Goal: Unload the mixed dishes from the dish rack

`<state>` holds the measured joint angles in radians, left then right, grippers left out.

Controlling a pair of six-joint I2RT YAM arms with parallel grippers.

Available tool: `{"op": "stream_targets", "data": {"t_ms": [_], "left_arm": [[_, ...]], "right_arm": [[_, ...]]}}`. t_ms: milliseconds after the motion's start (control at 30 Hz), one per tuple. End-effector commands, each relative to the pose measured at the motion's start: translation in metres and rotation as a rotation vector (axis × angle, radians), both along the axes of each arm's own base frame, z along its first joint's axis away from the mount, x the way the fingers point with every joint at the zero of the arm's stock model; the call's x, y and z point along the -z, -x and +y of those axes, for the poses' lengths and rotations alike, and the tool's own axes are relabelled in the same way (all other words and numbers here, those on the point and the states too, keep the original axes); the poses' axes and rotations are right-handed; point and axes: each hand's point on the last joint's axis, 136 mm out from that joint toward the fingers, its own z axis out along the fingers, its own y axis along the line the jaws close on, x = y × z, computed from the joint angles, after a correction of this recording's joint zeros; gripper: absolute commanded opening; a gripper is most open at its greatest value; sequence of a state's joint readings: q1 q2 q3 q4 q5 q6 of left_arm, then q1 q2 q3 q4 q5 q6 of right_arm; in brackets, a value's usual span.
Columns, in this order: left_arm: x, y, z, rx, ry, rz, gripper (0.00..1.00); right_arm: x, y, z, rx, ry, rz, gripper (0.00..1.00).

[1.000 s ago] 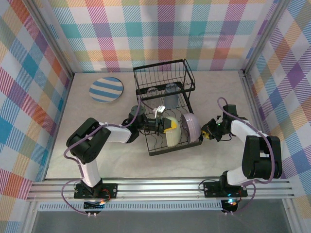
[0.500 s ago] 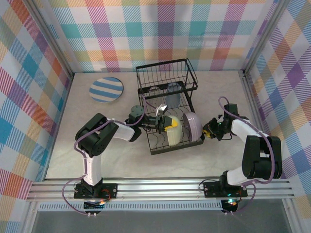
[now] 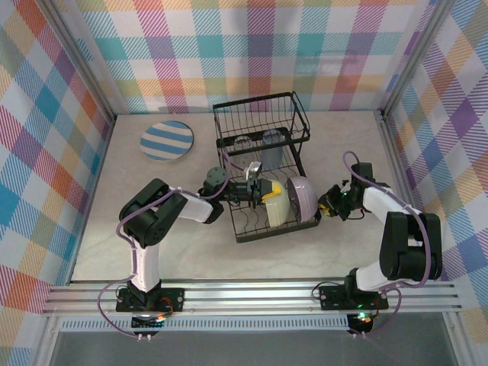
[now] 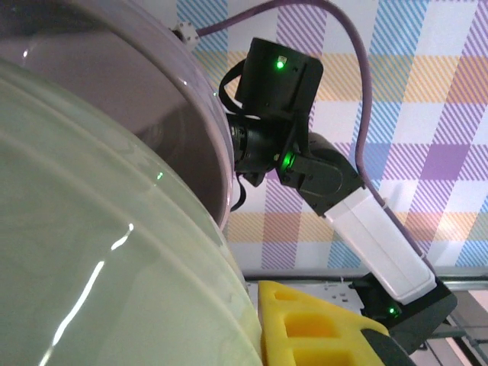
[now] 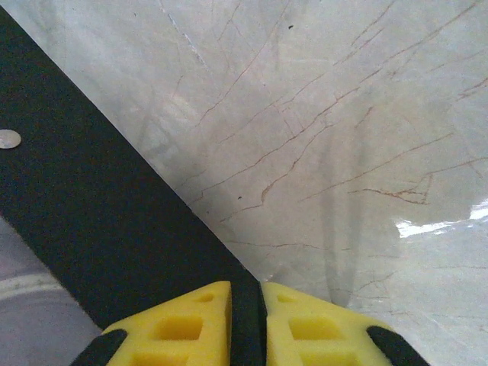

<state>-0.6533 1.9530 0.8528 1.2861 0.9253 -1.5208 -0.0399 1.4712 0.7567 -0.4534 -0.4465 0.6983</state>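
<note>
Left claw [image 3: 259, 192], clenched on glossy pale green bowl [image 3: 279, 207] (frame centre), has nudged it rightward: removal from black wire rack [image 3: 252, 226] begins.

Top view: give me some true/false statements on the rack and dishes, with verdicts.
1. A striped plate lies flat on the table, left of the rack. True.
2. The green bowl sits on the table. False: it stands on edge in the rack.
3. The right jaws are shut on the rack's black edge. True.
4. The lavender bowl is left of the green bowl. False: it stands just right of it.
</note>
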Motion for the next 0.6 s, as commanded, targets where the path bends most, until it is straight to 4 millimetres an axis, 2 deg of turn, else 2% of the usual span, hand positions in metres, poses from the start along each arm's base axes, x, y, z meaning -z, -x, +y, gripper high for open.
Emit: {"op": "stream_targets", "data": {"t_ms": [0, 167, 433, 567], "left_arm": [[0.005, -0.004, -0.001, -0.069, -0.008, 0.012, 0.00], [0.015, -0.001, 0.002, -0.069, -0.056, 0.015, 0.00], [-0.004, -0.009, -0.001, -0.094, -0.060, -0.020, 0.00], [-0.009, -0.004, -0.001, -0.071, -0.105, -0.057, 0.00]], "right_arm": [[0.009, 0.017, 0.019, -0.051, -0.063, 0.080, 0.19], [0.009, 0.017, 0.019, -0.050, -0.064, 0.081, 0.18], [0.007, 0.017, 0.018, -0.049, -0.055, 0.075, 0.18], [0.006, 0.016, 0.016, -0.044, -0.043, 0.071, 0.18]]}}
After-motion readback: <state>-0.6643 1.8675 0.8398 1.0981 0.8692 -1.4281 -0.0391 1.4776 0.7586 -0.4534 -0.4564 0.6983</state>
